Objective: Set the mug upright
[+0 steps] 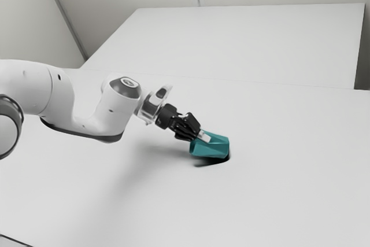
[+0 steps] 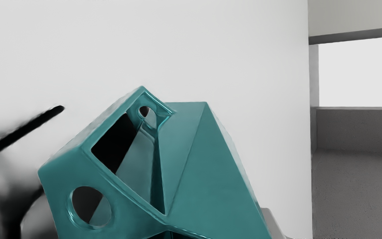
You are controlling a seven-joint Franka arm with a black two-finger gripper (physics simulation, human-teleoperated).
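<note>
A teal, angular mug [image 1: 211, 147] lies on its side just over the table, a thin gap between it and its dark shadow. My gripper [image 1: 202, 136] reaches it from the exterior view's left and is shut on it, a light fingertip against its upper side. In the wrist view the mug [image 2: 211, 162] is very close, its faceted wall beside a blocky part with a four-sided opening and round holes. A grey finger [image 2: 272, 223] shows at the mug's edge; the other finger is hidden behind the mug.
The white table [image 1: 277, 201] extends around the mug. Behind it stands a large pale surface [image 1: 248, 39] with a dark gap at its far right side. In the wrist view, a grey wall and floor [image 2: 356, 186] lie past the table's edge.
</note>
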